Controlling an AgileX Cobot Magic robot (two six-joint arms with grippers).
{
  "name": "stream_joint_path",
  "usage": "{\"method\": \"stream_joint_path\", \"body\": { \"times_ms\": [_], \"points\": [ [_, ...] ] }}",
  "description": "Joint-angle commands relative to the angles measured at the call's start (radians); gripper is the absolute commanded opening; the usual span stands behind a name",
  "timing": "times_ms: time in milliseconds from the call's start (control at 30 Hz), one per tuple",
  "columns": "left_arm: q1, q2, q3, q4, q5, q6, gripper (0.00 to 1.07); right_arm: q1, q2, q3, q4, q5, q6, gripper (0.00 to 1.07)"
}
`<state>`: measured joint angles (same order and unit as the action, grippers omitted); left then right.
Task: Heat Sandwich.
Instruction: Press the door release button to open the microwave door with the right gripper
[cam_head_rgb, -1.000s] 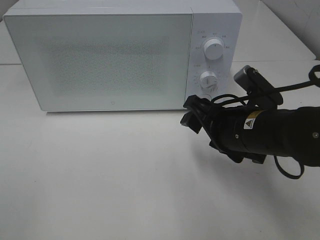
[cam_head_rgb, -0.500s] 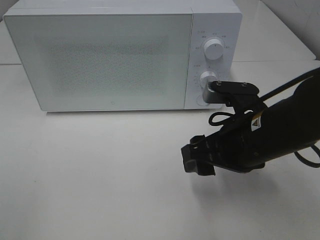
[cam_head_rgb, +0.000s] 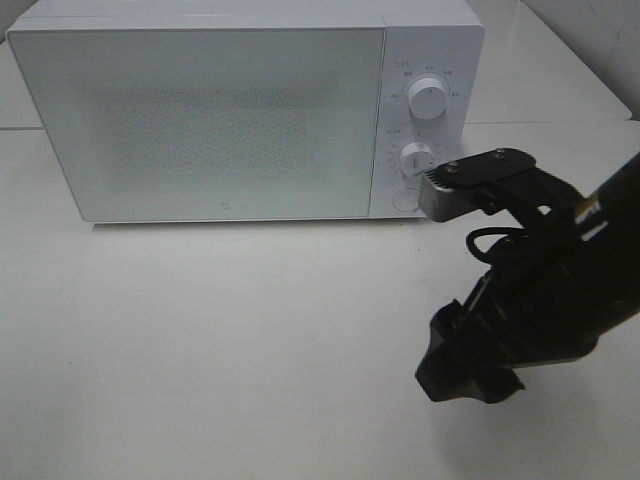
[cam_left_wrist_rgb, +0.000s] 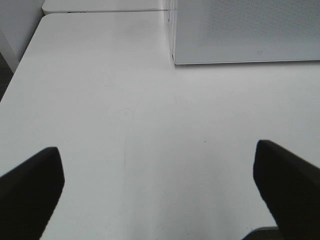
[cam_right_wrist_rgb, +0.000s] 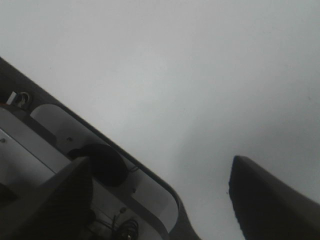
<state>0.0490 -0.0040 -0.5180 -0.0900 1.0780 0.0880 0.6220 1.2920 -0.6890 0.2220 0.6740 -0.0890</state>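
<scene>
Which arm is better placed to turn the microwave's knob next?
Likely the right: the right gripper, open, hangs over the table on the knobs' side. The left gripper, also open, is by the microwave's opposite corner.

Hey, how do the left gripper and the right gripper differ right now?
The left gripper is outside the high view, while the right gripper shows there at lower right, in front of the microwave's control panel. The left gripper's wrist camera looks at the microwave's front corner; the right gripper's sees mostly table. Shared: both are open and hold nothing.
</scene>
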Motion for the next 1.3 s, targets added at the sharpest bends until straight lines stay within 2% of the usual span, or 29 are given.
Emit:
{"method": "stream_joint_path", "body": {
  "times_ms": [33, 467, 767, 800, 967, 1067, 1100, 1167, 1233, 1300],
  "points": [
    [0.002, -0.019, 0.001, -0.005, -0.011, -0.004, 0.98, -0.004, -0.064, -0.006, -0.037, 0.07, -0.017, 0.74],
    [0.002, -0.019, 0.001, -0.005, -0.011, -0.004, 0.98, -0.004, -0.428, -0.007, -0.121, 0.29, -0.029, 0.74],
    [0.002, -0.019, 0.001, -0.005, -0.011, -0.004, 0.98, -0.004, -0.7, -0.007, -0.174, 0.35, -0.025, 0.74],
    [0.002, -0.019, 0.001, -0.005, -0.011, -0.004, 0.98, -0.004, -0.768, -0.007, -0.175, 0.354, -0.023, 0.74],
    [0.002, -0.019, 0.001, -0.005, -0.011, -0.004, 0.98, -0.01, -0.884, 0.023, -0.175, 0.353, -0.011, 0.74],
    [0.002, -0.019, 0.001, -0.005, -0.011, -0.004, 0.98, -0.059, -0.951, 0.055, -0.176, 0.353, -0.006, 0.74],
    [0.002, -0.019, 0.001, -0.005, -0.011, -0.004, 0.98, -0.112, -0.995, 0.073, -0.177, 0.348, -0.006, 0.74],
    [0.002, -0.019, 0.001, -0.005, -0.011, -0.004, 0.98, -0.134, -1.012, 0.081, -0.177, 0.345, -0.006, 0.74],
    [0.002, -0.019, 0.001, -0.005, -0.011, -0.004, 0.98, -0.206, -1.07, 0.112, -0.177, 0.34, -0.006, 0.74],
    [0.002, -0.019, 0.001, -0.005, -0.011, -0.004, 0.98, -0.231, -1.088, 0.121, -0.177, 0.34, -0.006, 0.74]
  ]
}}
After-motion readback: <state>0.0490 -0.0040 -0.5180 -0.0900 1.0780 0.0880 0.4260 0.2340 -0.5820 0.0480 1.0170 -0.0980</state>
